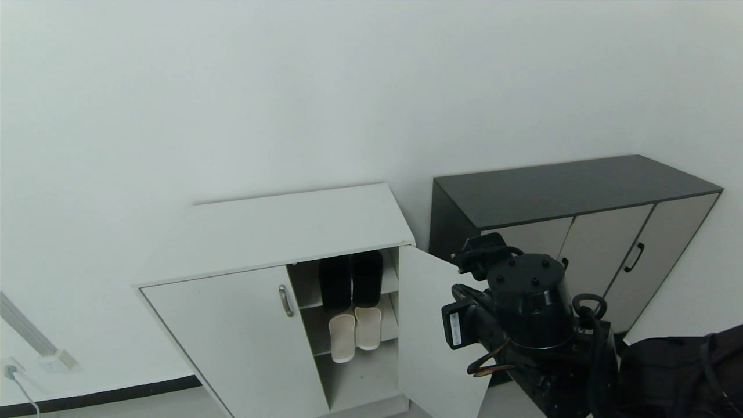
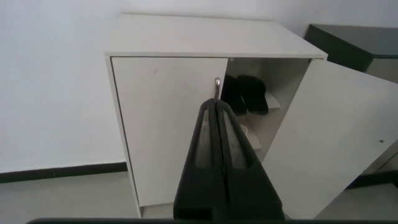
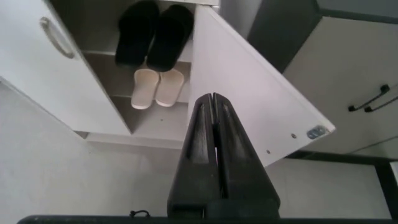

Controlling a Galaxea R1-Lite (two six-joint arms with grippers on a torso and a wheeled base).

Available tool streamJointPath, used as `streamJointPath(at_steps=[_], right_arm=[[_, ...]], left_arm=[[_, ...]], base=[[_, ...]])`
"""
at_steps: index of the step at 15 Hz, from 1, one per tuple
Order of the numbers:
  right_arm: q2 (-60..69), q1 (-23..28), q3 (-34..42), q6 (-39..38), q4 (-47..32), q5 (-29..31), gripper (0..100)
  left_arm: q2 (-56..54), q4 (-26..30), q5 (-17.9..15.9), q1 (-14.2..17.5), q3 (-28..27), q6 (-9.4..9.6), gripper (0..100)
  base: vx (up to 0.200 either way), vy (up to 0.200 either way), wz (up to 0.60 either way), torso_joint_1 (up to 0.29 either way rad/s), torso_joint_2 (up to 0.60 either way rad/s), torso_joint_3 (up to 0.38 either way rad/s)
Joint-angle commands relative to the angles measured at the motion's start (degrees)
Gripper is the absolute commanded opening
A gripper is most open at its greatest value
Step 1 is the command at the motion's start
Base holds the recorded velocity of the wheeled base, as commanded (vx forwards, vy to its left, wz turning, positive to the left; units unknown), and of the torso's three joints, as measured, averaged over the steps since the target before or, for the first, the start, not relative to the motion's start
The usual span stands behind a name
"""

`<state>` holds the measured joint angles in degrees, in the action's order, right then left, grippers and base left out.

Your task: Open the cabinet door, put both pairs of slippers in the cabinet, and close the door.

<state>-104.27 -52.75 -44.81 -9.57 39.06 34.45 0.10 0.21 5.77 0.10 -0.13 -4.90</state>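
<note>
Low in the centre of the head view, the white cabinet (image 1: 278, 232) stands with its right door (image 1: 432, 325) swung open, black slippers (image 1: 351, 281) on the upper shelf (image 1: 390, 283), cream slippers (image 1: 355, 332) on the middle shelf (image 1: 390, 326), while the left pincer (image 2: 216, 109) and right pincer (image 3: 213, 99) are both clenched on nothing.

We see soft, even light across the wall (image 1: 232, 87). Inside the cabinet (image 1: 290, 223) we find mild shade.
</note>
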Motion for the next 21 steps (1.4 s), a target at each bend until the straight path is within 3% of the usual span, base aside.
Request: streamJointPath(at_steps=[1,6,9,12,17,21], right_arm=[[-0.1,-0.1,0.0,0.0,0.1,0.0,0],[0.1,1.4,-0.1,3.2,3.1,0.1,0],[-1.2,8.8,-5.6,8.5,4.8,-2.8,0],[-5.7,17.0,-15.8,5.8,-4.2,-7.6,0],[-13.9,25.0,-29.7,-3.2,-17.8,-15.7,0],[-20.5,27.9,-34.5,-3.8,-19.5,-17.5,0]], left_arm=[[0.0,0.0,0.0,0.0,0.0,-0.02,0],[0.0,0.0,0.0,0.0,0.0,-0.02,0],[0.0,0.0,0.0,0.0,0.0,-0.11,0],[0.0,0.0,0.0,0.0,0.0,-0.11,0],[0.0,0.0,0.0,0.0,0.0,-0.11,0],[0.0,0.0,0.0,0.0,0.0,-0.11,0]], base=[[-0.200,0.000,0.00,0.007,0.00,-0.007],[-0.080,0.000,0.00,-0.004,0.00,0.000],[0.000,0.000,0.00,0.000,0.00,0.000],[0.000,0.000,0.00,0.000,0.00,0.000],[0.000,0.000,0.00,0.000,0.00,0.000],[0.000,0.000,0.00,0.000,0.00,0.000]])
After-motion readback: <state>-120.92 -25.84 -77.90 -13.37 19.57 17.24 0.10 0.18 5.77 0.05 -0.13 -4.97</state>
